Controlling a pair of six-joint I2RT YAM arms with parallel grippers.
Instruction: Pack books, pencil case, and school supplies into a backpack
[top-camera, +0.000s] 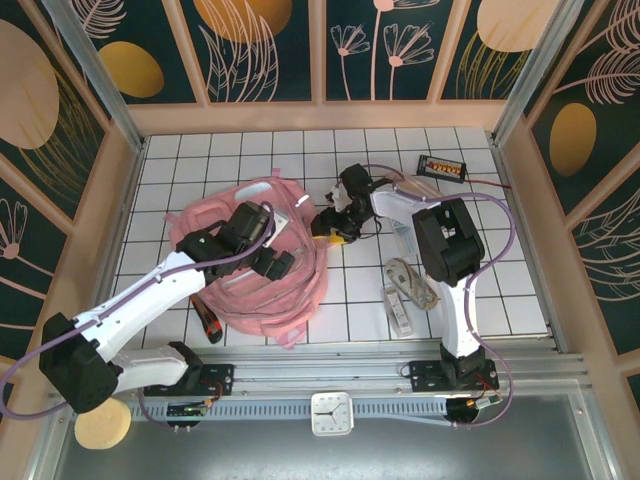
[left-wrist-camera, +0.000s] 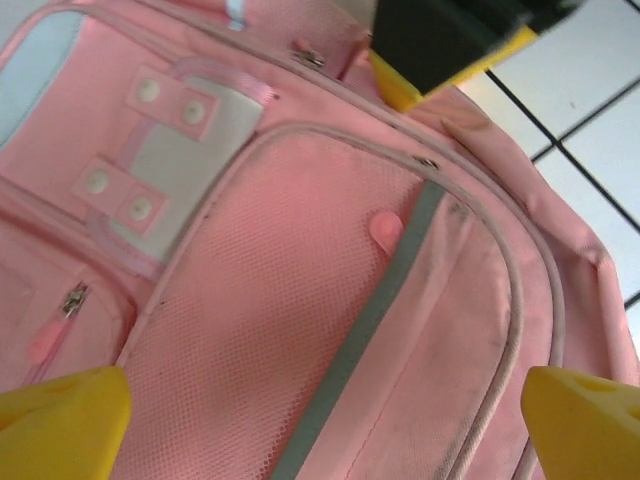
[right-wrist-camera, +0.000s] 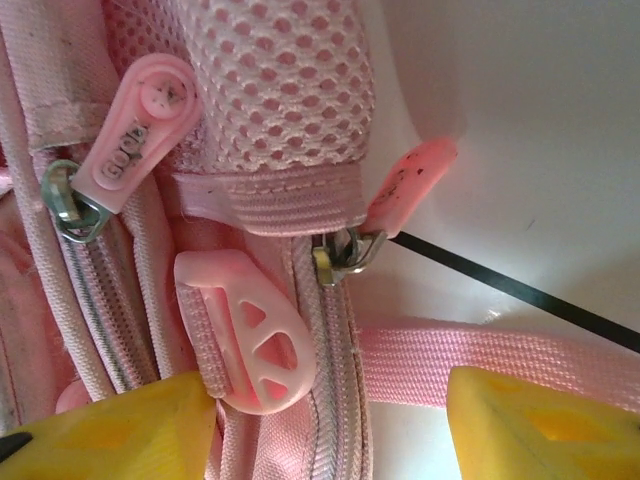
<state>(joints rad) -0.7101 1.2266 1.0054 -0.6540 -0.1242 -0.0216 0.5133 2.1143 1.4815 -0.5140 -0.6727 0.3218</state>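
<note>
Top external view gives you 1 large light-pink fabric backpack on the white tiled desk, front face up, with 2 tools over it. Your left tool hangs above the mesh front pocket, spread wide and holding nothing. Your right tool straddles a zipper at the bag's right edge; it is not gripping. Right of the bag lie 1 slim whitish bar, long axis near-to-far, and 1 greyish shoe-shaped item just beside it.

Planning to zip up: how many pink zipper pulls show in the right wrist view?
2. A lettered pull at upper left; a plain pull right of centre. Others may be hidden.
</note>
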